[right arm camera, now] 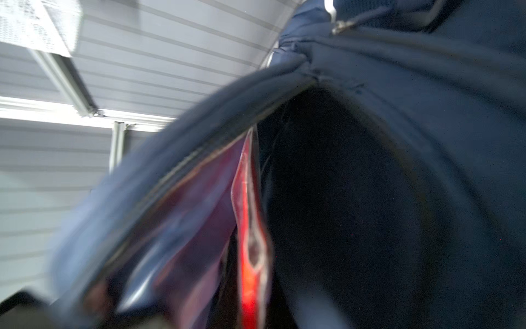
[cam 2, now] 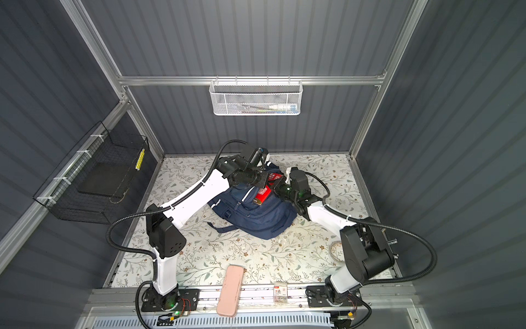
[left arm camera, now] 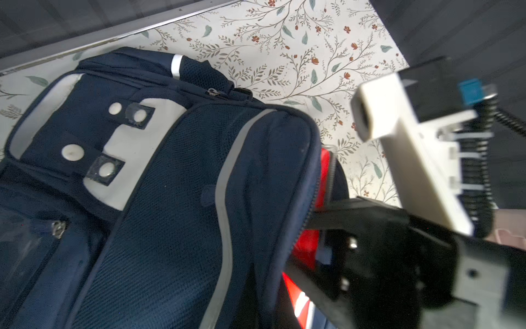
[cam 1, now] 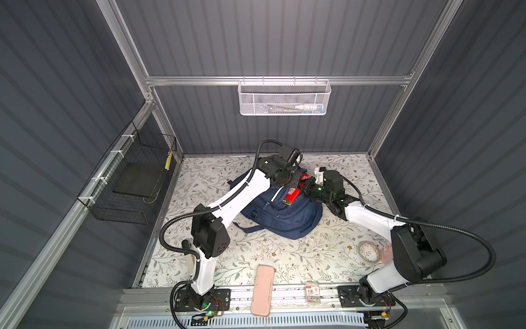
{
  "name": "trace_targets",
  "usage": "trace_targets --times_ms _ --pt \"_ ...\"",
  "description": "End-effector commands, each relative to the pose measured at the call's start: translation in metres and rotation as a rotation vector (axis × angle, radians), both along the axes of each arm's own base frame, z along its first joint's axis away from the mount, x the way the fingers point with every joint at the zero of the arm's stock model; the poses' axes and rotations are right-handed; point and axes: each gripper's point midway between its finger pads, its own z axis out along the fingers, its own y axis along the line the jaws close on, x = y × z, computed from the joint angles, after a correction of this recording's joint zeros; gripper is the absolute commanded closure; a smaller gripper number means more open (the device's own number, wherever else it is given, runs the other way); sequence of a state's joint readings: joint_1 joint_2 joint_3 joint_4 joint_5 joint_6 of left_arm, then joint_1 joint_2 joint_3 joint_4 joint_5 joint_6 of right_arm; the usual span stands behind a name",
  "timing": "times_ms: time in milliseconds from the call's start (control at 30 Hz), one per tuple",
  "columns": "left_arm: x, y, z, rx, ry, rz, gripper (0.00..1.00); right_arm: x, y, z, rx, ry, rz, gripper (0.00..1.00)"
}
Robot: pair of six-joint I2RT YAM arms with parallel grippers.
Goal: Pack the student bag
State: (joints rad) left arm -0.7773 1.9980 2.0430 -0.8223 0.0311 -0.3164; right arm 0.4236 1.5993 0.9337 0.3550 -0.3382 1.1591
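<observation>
Left gripper [cam 1: 296,181] reaches over the bag [cam 1: 280,219] from its left side. It is closed, with its tips at the bag's open mouth. The wrist hides what, if anything, they pinch. Right gripper [cam 1: 306,186] comes in from the bag's right side, closed as well, with its tips at the same opening. Whether it has fabric or anything else cannot be told. The two nearly meet tip to tip above the bag's top end.

The bag lies on the mat [cam 1: 256,256] between the two arms, front face up, with a strap trailing from its near left edge. A red item [cam 1: 291,196] sticks out of the bag's mouth at a tilt, seen in both top views. In the left wrist view a black finger [left arm camera: 336,213] lies against the bag's zip edge, with the red item just beside it. The right wrist view is blurred and looks past that item's edge into the bag's dark inside.

In front of the bag lie a pink case [cam 1: 262,290] and a small packet [cam 1: 312,293]. A tape roll [cam 1: 369,252] lies to the bag's front right. A white basket [cam 1: 284,98] hangs on the wall behind the bag, and a black basket [cam 1: 133,176] hangs on the wall to the bag's left.
</observation>
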Motion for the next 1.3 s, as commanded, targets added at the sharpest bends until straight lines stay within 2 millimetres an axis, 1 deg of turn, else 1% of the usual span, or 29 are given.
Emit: trace_targets --times_ms 0,33,67,100,133,167,200,233,300,333,433,500,567,667,733,767,800,867,900,933,967,1033,1067,1100,1133,1167,1233,1267 --pt "-0.01 -0.031 0.05 -0.219 -0.015 -0.064 0.91 0.026 0.011 0.021 0.034 -0.086 -0.01 1.0" --pt "-0.009 -0.029 0.051 -0.214 -0.021 -0.057 0.9 0.031 0.013 0.014 0.028 -0.073 -0.009 1.0" --pt "-0.009 -0.027 0.053 -0.209 -0.029 -0.053 0.9 0.031 0.018 0.011 0.035 -0.063 0.017 0.99" --pt "-0.008 -0.024 0.052 -0.201 -0.034 -0.046 0.89 0.032 0.02 0.006 0.034 -0.05 0.03 0.94" --pt "-0.009 -0.023 0.051 -0.194 -0.036 -0.044 0.88 0.031 0.021 0.002 0.028 -0.039 0.028 0.88" --pt "-0.008 -0.021 0.049 -0.191 -0.034 -0.04 0.87 0.031 0.019 -0.001 0.026 -0.035 0.024 0.79" --pt "-0.007 -0.02 0.045 -0.188 -0.03 -0.035 0.86 0.028 0.017 -0.002 0.023 -0.033 0.023 0.68" --pt "-0.005 -0.018 0.044 -0.189 -0.03 -0.028 0.86 0.025 0.014 -0.002 0.015 -0.03 0.019 0.6" --pt "-0.003 -0.016 0.039 -0.193 -0.024 -0.022 0.84 0.017 0.006 0.0 -0.029 -0.02 0.018 0.52" --pt "-0.002 -0.016 0.037 -0.195 -0.024 -0.018 0.84 0.016 -0.003 0.001 -0.077 -0.023 -0.012 0.48" --pt "-0.002 -0.017 0.03 -0.195 -0.01 -0.024 0.82 0.002 -0.02 0.002 -0.175 0.002 -0.015 0.44" --pt "-0.001 -0.016 0.026 -0.199 -0.006 -0.017 0.82 -0.012 -0.033 -0.005 -0.247 0.045 -0.021 0.43" --pt "0.0 -0.015 0.024 -0.207 -0.005 -0.011 0.81 -0.025 -0.048 -0.011 -0.281 0.069 -0.038 0.42" --pt "0.0 -0.017 0.021 -0.221 0.004 -0.008 0.8 -0.039 -0.06 -0.019 -0.326 0.104 -0.019 0.42" --pt "-0.002 -0.018 0.025 -0.246 0.005 -0.014 0.72 -0.049 -0.068 -0.025 -0.361 0.13 -0.007 0.42" --pt "-0.003 -0.018 0.029 -0.253 0.0 -0.017 0.72 -0.053 -0.073 -0.026 -0.366 0.132 -0.014 0.43" --pt "-0.004 -0.016 0.033 -0.261 -0.007 -0.013 0.69 -0.058 -0.079 -0.027 -0.365 0.131 -0.029 0.43" --pt "-0.005 -0.009 0.041 -0.261 -0.028 0.003 0.59 -0.067 -0.082 -0.02 -0.366 0.09 -0.018 0.42" --pt "-0.005 -0.005 0.046 -0.264 -0.04 0.008 0.5 -0.072 -0.08 -0.015 -0.372 0.066 0.01 0.4" --pt "-0.006 -0.001 0.052 -0.273 -0.052 0.013 0.42 -0.078 -0.08 -0.009 -0.393 0.042 0.036 0.36" --pt "-0.008 0.002 0.058 -0.282 -0.065 0.016 0.31 -0.083 -0.08 -0.005 -0.42 0.021 0.053 0.33" --pt "-0.013 0.016 0.068 -0.284 -0.094 0.03 0.05 -0.093 -0.087 0.0 -0.492 -0.011 0.057 0.26" --pt "-0.016 0.024 0.071 -0.278 -0.105 0.042 0.0 -0.098 -0.088 0.004 -0.501 -0.021 0.061 0.25" --pt "-0.018 0.035 0.07 -0.274 -0.107 0.058 0.0 -0.105 -0.087 0.004 -0.524 -0.019 0.067 0.25" --pt "-0.02 0.047 0.068 -0.276 -0.104 0.083 0.0 -0.113 -0.085 0.014 -0.538 -0.049 0.07 0.24" --pt "-0.021 0.059 0.065 -0.285 -0.095 0.105 0.0 -0.123 -0.082 0.013 -0.567 -0.04 0.079 0.24" --pt "-0.022 0.084 0.052 -0.341 -0.044 0.158 0.01 -0.139 -0.071 0.017 -0.624 -0.056 0.081 0.23" --pt "-0.022 0.096 0.041 -0.361 -0.016 0.187 0.03 -0.146 -0.063 0.018 -0.634 -0.065 0.09 0.24"
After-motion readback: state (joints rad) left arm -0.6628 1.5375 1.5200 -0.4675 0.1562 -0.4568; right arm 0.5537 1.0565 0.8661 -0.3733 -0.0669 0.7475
